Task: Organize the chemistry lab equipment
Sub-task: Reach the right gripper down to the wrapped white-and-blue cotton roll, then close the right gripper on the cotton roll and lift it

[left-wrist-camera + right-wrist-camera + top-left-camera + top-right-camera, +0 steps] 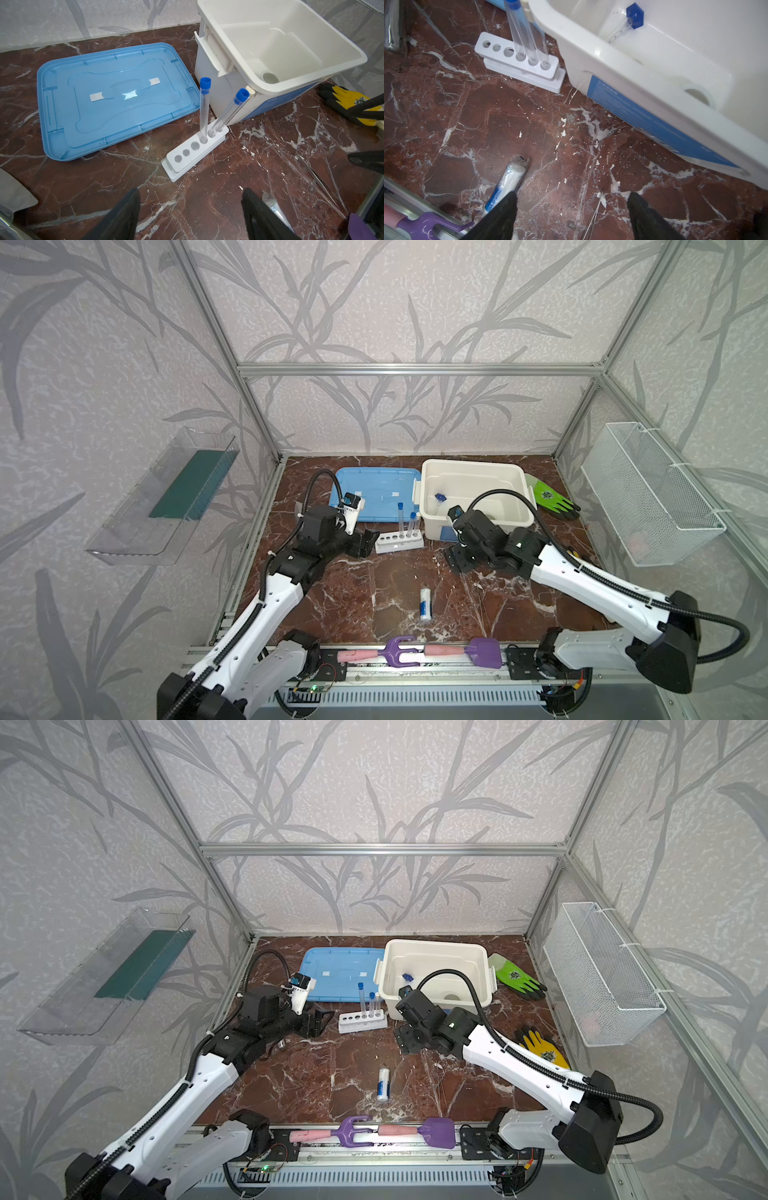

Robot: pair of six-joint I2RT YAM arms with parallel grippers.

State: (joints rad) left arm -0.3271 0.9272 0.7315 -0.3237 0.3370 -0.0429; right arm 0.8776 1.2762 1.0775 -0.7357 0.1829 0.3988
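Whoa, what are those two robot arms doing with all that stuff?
Two robot arms are tidying lab gear. The left arm's fingers and the right arm's fingers are open and hold nothing. Blue-capped test tubes stand in the white rack beside the open white bin, whose blue lid lies on the table. A white bottle lies on its side nearer the front, not yet put away.

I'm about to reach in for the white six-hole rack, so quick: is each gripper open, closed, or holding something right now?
Left gripper: open, holding nothing.
Right gripper: open, holding nothing.
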